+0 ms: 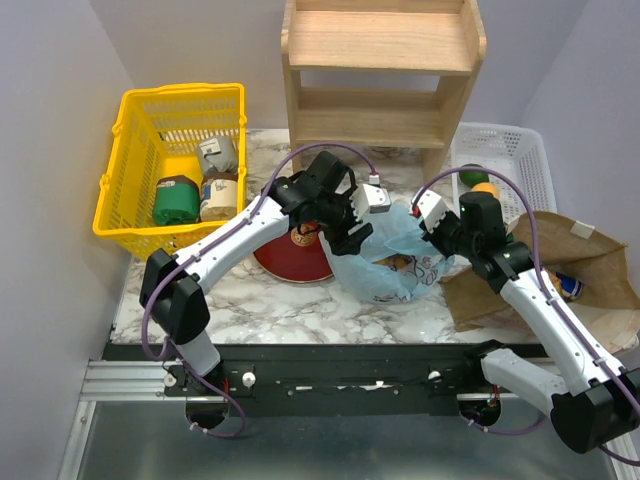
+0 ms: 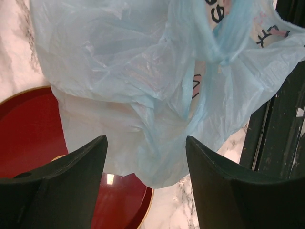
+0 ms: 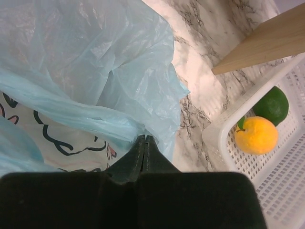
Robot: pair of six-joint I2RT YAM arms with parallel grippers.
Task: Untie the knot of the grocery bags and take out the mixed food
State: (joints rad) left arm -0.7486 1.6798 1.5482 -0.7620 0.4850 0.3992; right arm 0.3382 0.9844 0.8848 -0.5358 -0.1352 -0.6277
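Far off to the left pincer's [image 1: 345,238] left sits a yellow plastic basket [image 1: 112,190] with wrapped jars inside. Just under this pincer lies a round red tray [image 2: 28,138]. The pincer's two black fingers [image 2: 71,181] stand wide apart and hold nothing. The thin light-blue see-through plastic bag [image 1: 392,265] with cartoon pictures hangs right in front of them. A twisted bunch of plastic [image 2: 221,57] is up to their right. The fingers are probably spread so they can take a new bite near that twist.

The right pincer [image 3: 144,139] is squeezed tight shut. It seems to pinch a fold of the bag's edge, though the thin plastic makes this hard to see. Holding that side up would pull the bag tight, so the knot can be worked loose.

To this pincer's right is a white plastic mesh tray [image 3: 281,191] holding a round orange fruit [image 3: 256,135] and a round green fruit [image 3: 274,102], so some food is already out. Further right, a stiff brown paper bag [image 1: 590,265] sits open with things inside.
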